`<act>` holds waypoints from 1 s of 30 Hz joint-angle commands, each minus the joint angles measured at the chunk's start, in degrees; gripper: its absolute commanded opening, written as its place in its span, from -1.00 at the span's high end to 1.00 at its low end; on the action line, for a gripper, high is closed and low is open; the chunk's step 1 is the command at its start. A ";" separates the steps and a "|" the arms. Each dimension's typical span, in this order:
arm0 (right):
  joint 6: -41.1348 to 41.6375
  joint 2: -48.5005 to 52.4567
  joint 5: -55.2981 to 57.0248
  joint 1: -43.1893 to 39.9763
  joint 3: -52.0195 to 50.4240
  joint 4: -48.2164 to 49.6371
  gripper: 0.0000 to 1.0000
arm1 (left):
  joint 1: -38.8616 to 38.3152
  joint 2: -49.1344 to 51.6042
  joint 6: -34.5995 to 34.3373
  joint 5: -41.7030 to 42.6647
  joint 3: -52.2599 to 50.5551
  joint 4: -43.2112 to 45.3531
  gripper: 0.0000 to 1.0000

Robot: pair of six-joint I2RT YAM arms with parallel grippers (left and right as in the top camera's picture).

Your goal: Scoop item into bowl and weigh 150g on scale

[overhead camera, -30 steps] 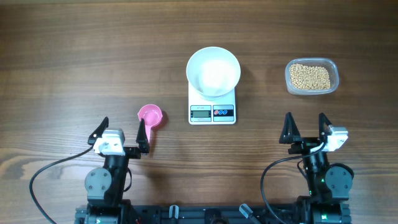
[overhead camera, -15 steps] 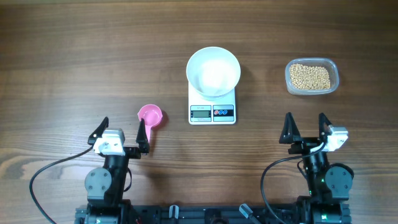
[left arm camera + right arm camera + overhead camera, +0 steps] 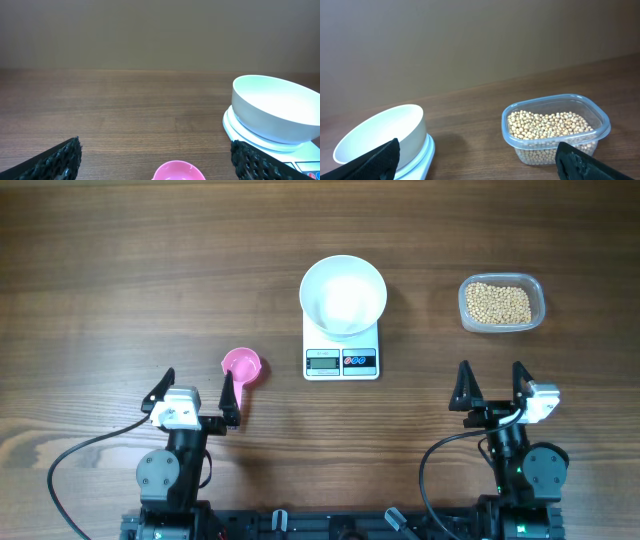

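A white bowl (image 3: 343,295) stands empty on the white scale (image 3: 341,361) at the table's middle; both show again in the left wrist view, bowl (image 3: 275,107) on scale (image 3: 240,131), and in the right wrist view, bowl (image 3: 380,134) on scale (image 3: 422,159). Tan beans (image 3: 498,303) fill a clear tub at the right, the same beans (image 3: 545,125) lying ahead of my right gripper (image 3: 492,388), which is open and empty. My left gripper (image 3: 196,393) stands open near the front edge, empty, with a pink scoop (image 3: 241,366) just beyond its right finger.
The clear plastic tub (image 3: 535,305) sits right of the scale, tub wall (image 3: 560,147) close to my right fingers. The pink scoop (image 3: 178,170) lies between my left fingers' line of sight. Black cables trail from both grippers at the front edge.
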 commanded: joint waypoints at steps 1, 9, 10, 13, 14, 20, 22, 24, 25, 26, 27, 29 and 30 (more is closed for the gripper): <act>0.85 -0.09 -0.70 0.24 -0.11 0.35 -1.00 | -0.31 -0.39 1.11 0.09 -0.55 0.07 -1.00; 0.83 -0.09 -0.70 0.24 -0.11 0.35 -1.00 | -0.31 -0.39 1.11 0.07 -0.52 0.07 -1.00; 0.85 -0.09 -0.70 0.24 -0.11 0.35 -1.00 | -0.31 -0.39 1.11 0.11 -0.52 0.07 -1.00; 0.83 -0.09 -0.70 0.24 -0.11 0.35 -1.00 | -0.31 -0.39 1.11 0.09 -0.52 0.17 -1.00; 0.83 -0.09 -0.70 0.24 -0.11 0.35 -1.00 | -0.31 -0.39 1.07 0.46 -0.52 0.17 -1.00; 0.83 -0.09 -0.70 0.24 -0.11 0.35 -1.00 | -0.31 -0.39 1.11 4.83 -0.52 4.35 -1.00; 0.85 -0.09 -0.70 0.24 -0.11 0.35 -1.00 | -0.31 -0.39 1.11 4.81 -0.52 3.76 -1.00; 0.85 -0.09 -0.70 0.24 -0.11 0.35 -1.00 | -0.31 -0.39 1.11 4.81 -0.52 3.82 -1.00; 0.83 -0.09 -0.70 0.24 -0.11 0.35 -0.99 | -0.31 -0.39 1.11 4.81 -0.52 4.09 -1.00; 0.85 -0.09 -0.70 0.24 -0.11 0.35 -1.00 | -0.31 -0.39 1.11 4.83 -0.52 4.20 -1.00; 0.85 -0.09 -0.70 0.24 -0.11 0.35 -0.99 | -0.31 -0.39 1.11 4.81 -0.52 4.26 -1.00; 0.85 -0.09 -0.70 0.24 -0.11 0.35 -1.00 | -0.31 -0.39 1.11 4.83 -0.52 4.31 -1.00; 0.85 -0.09 -0.70 0.24 -0.11 0.35 -1.00 | -0.31 -0.39 1.11 4.81 -0.52 4.37 -1.00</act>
